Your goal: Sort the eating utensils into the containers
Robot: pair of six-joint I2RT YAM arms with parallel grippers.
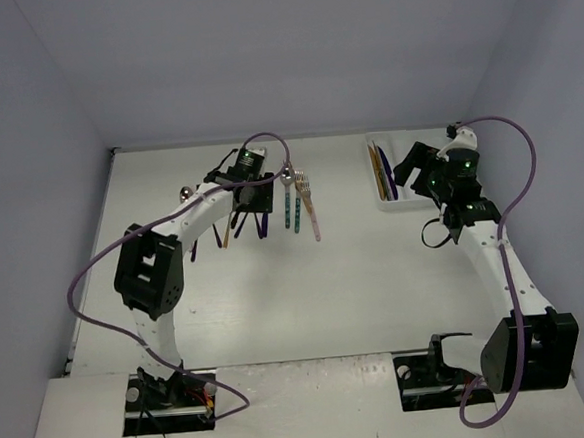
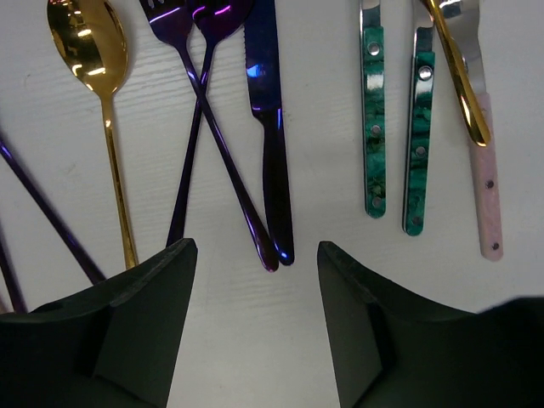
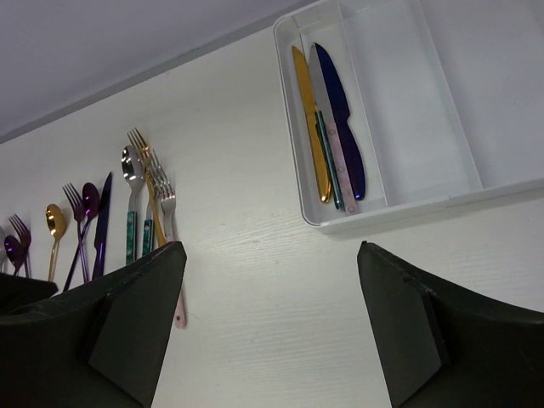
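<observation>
Loose eating utensils lie in a row on the white table: a gold spoon (image 2: 104,119), a purple fork (image 2: 181,144) crossed with a purple spoon (image 2: 223,144), a dark blue knife (image 2: 269,127), two teal-handled pieces (image 2: 374,127), and a pink-handled fork (image 2: 487,178) under a gold one (image 2: 459,76). My left gripper (image 2: 255,251) hangs open just short of the handle ends of the purple fork and blue knife, nothing between its fingers. The white tray (image 3: 382,212) holds a gold knife (image 3: 310,119), a pink-handled knife (image 3: 336,144) and a dark blue knife (image 3: 344,119) in one of the containers. My right gripper (image 3: 270,246) is open and empty, near the tray's front end.
The tray (image 1: 396,208) sits at the back right, close to the wall. The utensil row (image 1: 291,209) lies mid-back, partly under the left arm. More purple handles (image 2: 51,221) run off to the left. The tray's wider compartment (image 3: 425,102) holds nothing.
</observation>
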